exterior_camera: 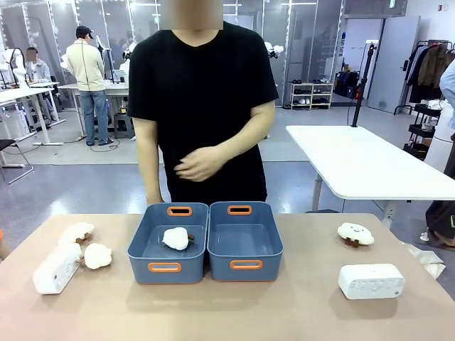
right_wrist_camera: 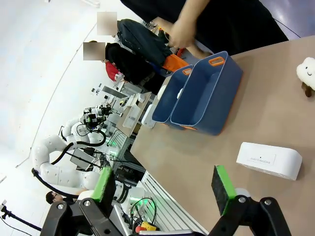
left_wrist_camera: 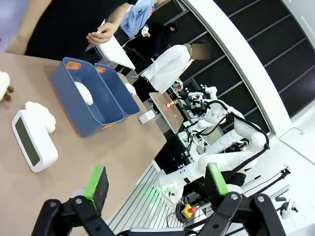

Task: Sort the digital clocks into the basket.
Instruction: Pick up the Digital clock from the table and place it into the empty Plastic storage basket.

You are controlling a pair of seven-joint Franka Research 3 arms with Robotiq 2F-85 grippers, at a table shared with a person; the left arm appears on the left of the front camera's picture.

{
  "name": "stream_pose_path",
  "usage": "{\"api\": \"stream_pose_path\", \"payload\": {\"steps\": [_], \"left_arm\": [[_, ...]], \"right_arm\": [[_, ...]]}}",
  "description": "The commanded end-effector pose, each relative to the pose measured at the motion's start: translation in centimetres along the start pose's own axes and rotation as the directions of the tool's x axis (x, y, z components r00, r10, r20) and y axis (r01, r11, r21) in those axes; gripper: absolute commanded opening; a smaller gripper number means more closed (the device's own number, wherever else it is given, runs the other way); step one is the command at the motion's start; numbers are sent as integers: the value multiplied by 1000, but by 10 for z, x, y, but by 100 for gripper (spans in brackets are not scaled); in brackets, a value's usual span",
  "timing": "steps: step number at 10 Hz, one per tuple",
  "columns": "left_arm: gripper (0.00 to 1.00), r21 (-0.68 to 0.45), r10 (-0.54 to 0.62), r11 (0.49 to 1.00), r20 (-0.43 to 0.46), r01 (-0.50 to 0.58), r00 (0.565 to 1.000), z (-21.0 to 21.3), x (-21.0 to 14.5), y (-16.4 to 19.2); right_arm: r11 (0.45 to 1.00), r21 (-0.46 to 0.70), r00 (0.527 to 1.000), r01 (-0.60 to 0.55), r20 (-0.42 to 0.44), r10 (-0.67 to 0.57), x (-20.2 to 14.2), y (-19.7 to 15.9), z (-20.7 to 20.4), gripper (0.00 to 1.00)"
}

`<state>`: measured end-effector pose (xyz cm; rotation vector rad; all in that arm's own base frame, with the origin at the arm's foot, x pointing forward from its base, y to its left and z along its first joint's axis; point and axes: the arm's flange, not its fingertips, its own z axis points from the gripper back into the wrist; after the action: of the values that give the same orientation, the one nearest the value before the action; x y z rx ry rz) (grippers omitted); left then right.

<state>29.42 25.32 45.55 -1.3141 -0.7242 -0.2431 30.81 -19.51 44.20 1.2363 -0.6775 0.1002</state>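
Observation:
Two white digital clocks lie on the tan table: one (exterior_camera: 57,268) at the front left, also in the left wrist view (left_wrist_camera: 34,141), and one (exterior_camera: 371,280) at the front right, also in the right wrist view (right_wrist_camera: 269,161). Two blue baskets stand side by side mid-table; the left one (exterior_camera: 151,250) holds a white cloud plush (exterior_camera: 175,238), the right one (exterior_camera: 270,245) is bare inside. My left gripper (left_wrist_camera: 156,181) is open, well off the table's edge near the left clock. My right gripper (right_wrist_camera: 164,183) is open, short of the right clock.
Two cloud plushes (exterior_camera: 77,231) (exterior_camera: 97,255) lie beside the left clock, another plush (exterior_camera: 355,233) lies at the right. A person in black stands behind the baskets, one hand (exterior_camera: 199,163) held at waist height. Other tables and people are farther back.

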Motion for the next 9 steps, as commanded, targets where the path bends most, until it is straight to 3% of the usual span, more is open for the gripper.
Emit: {"api": "stream_pose_path", "payload": {"steps": [1, 2, 3, 4, 6, 8, 9], "left_arm": [[100, -16, -18, 1000, -1, 18, 1000, 0, -2, -2], [100, 0, 0, 1000, 0, 0, 1000, 0, 0, 0], [100, 130, -10, 991, -149, 30, 989, -19, 16, -27], [100, 325, 15, 942, -300, 87, 954, -48, 35, -49], [100, 593, 70, 747, -518, 300, 852, -130, 56, -59], [100, 673, 161, 608, -624, 421, 765, -202, 53, -40], [100, 671, 186, 584, -659, 458, 729, -226, 44, -32]], "right_arm": [[1000, 13, 1000, -22, 8, 22, 2, -2, 0, 100], [1000, 13, 1000, -22, 8, 22, 2, -2, 0, 100], [1000, 13, 1000, -22, 8, 22, 2, -2, 0, 100], [1000, 13, 1000, -22, 8, 22, 2, -2, 0, 100], [1000, 13, 1000, -22, 8, 22, 2, -2, 0, 100], [1000, 13, 1000, -22, 8, 22, 2, -2, 0, 100], [1000, 13, 1000, -22, 8, 22, 2, -2, 0, 100]]}}
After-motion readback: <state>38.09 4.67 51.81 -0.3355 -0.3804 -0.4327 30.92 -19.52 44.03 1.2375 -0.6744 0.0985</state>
